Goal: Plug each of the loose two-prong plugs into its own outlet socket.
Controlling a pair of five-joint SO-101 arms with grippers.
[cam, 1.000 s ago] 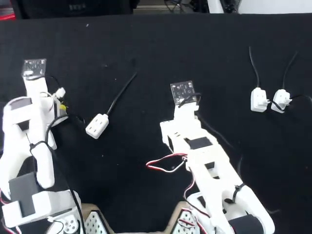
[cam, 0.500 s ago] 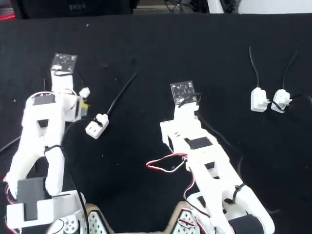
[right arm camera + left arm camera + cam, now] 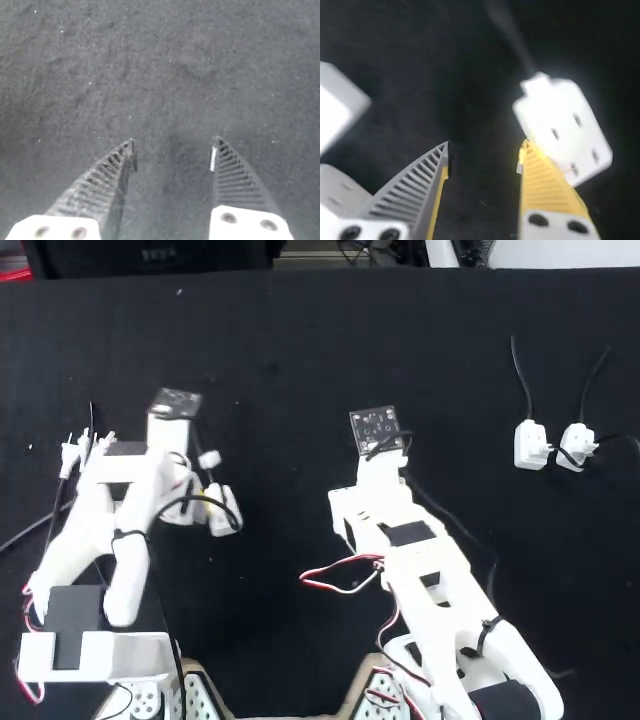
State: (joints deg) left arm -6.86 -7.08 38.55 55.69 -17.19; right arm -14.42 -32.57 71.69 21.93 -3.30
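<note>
A white outlet socket (image 3: 563,131) with several slots and a dark cord lies on the black cloth, touching or just beyond the yellow finger (image 3: 540,185) of my left gripper (image 3: 484,147). That gripper is open with only cloth between its fingers. From above, most of the socket (image 3: 226,510) shows just right of the left gripper. A loose two-prong plug (image 3: 75,448) on a black cable lies at the far left. My right gripper (image 3: 170,150) is open over bare cloth at the table's middle.
Two white plug bodies (image 3: 531,444) (image 3: 577,445) with black cords sit at the far right. The right arm (image 3: 400,530) stretches up the middle. A blurred white block (image 3: 337,112) shows beside the left gripper. The cloth at the back is bare.
The left arm has swung right from the table's left edge to beside the outlet socket, uncovering the loose plug at the far left. The right arm has not moved.
</note>
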